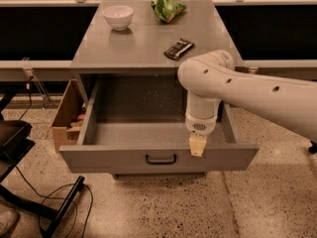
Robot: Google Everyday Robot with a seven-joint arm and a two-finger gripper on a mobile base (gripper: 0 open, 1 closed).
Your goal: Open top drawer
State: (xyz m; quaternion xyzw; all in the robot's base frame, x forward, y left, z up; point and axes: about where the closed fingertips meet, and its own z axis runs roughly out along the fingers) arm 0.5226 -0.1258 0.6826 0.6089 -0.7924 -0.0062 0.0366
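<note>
Grey counter (138, 48) with top drawer (99, 158) wide open; gripper (198, 146) hangs at its front edge, right of the handle (161, 159); whether open or closed cannot be told.

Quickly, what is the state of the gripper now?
Gripper: open or closed cannot be told; it is at the top drawer front rim, right of the handle.
</note>
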